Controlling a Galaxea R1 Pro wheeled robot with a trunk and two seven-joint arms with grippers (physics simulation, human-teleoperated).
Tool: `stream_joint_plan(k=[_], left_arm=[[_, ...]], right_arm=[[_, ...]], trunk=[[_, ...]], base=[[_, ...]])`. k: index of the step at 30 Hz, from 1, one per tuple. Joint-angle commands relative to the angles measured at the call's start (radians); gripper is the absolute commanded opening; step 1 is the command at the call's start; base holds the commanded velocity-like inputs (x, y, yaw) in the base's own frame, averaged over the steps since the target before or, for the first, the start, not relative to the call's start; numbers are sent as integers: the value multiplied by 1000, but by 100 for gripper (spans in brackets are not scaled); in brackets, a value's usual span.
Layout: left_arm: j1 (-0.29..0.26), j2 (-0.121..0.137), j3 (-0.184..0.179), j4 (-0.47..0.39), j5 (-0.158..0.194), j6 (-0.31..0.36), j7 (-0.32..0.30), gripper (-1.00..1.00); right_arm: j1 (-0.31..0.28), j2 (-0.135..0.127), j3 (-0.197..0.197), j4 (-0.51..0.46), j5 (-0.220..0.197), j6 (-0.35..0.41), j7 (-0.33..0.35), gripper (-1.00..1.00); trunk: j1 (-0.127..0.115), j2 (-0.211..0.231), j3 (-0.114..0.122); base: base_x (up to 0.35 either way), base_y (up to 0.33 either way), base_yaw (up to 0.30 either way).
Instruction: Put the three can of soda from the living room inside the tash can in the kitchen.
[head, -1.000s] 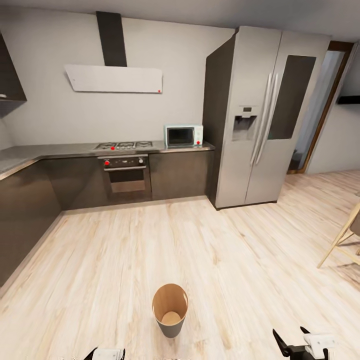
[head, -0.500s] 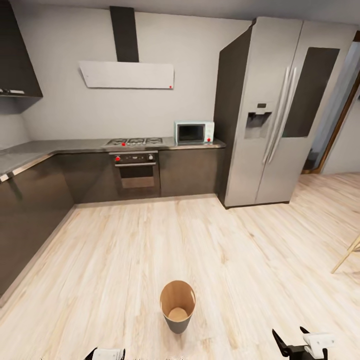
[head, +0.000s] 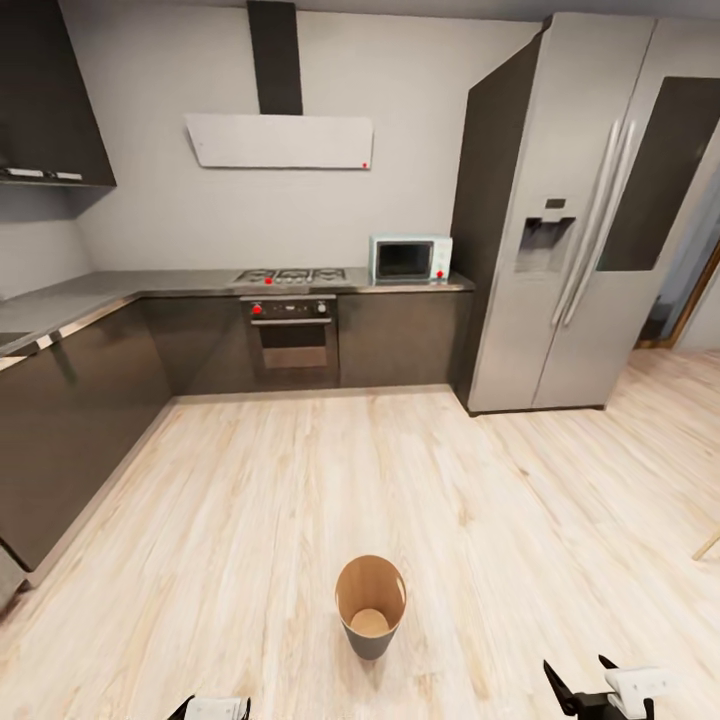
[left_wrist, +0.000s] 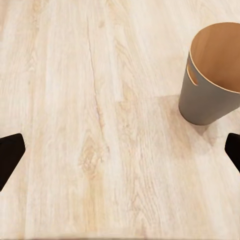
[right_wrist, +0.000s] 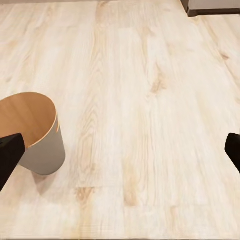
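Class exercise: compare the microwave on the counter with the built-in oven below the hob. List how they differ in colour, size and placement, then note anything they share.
The microwave is pale and small; the oven is dark and larger. The microwave stands on the counter beside the fridge; the oven is set into the dark cabinets under the hob. Both have a dark front window and red controls.

Pale matt wood-plank floor (head: 300, 500); brushed steel fridge (head: 590, 220); glossy dark cabinets (head: 70, 430); trash can (head: 370, 620) wood-like inside, matt grey outside.
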Motion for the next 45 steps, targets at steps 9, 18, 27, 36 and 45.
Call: stream_joint_plan(k=[9, 18, 27, 36, 45], left_arm=[[-1, 0, 0, 0, -1, 1, 0, 100], [-2, 0, 0, 0, -1, 2, 0, 100], [-2, 0, 0, 0, -1, 2, -1, 100], [-2, 0, 0, 0, -2, 2, -1, 100], [-2, 0, 1, 0, 0, 2, 1, 100]], right_arm=[[0, 0, 17, 11, 1, 0, 0, 100], [0, 0, 18, 12, 1, 0, 0, 100], [0, -1, 18, 12, 1, 0, 0, 100], [0, 0, 19, 12, 1, 0, 1, 100], [0, -1, 19, 12, 1, 0, 2, 100]], trunk=[[0, 0, -12], [0, 0, -22], [0, 0, -23], [0, 0, -24], [0, 0, -24]], base=[[158, 112, 145], [254, 184, 101], [113, 73, 15], [224, 143, 1], [36, 20, 0]])
